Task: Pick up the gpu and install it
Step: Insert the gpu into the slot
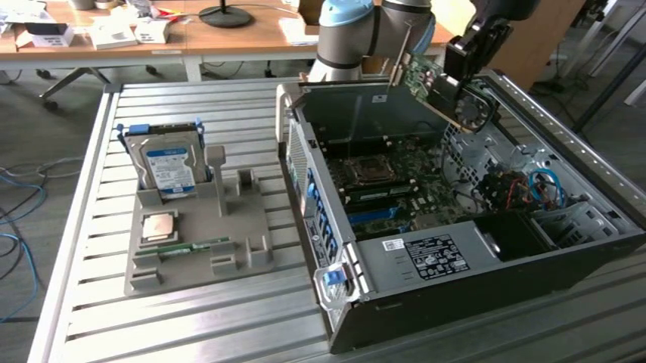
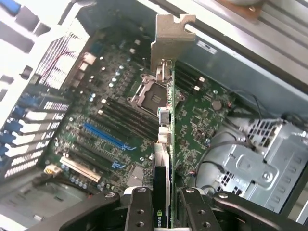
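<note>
Hanging above the open case, the gpu is not seated in any slot.

- Bench: ribbed metal slats, pale grey.
- Toward the bench edge on the exterior view's left: a grey moulded tray with upright posts and recesses.
- Hard drive stands on edge at the tray's far end. It is silver with a blue-and-white label; the print is too small to read.
- A square tan chip lies flat in a recess at mid-tray. Just nearer the camera is a narrow green memory stick.
- Case: dark sheet-metal tower lying on its side, lid off, on the bench's half toward the exterior view's right.
- Inside the case: a green motherboard with a square silver socket, black and blue slots, and blue cables toward the right.
- A black-and-white sticker sits on the inner box; its text is unreadable.
- Gpu: thin flat card, tilted, over the case's far edge.
- In the wrist view the gpu shows edge-on above the motherboard, with its bent silver bracket at the far end. A small green logo near the fingers looks like NVIDIA.
- Gripper: black, closed onto the card. In the wrist view the gripper has its perforated black fingers pressed to both faces of the card.
</note>
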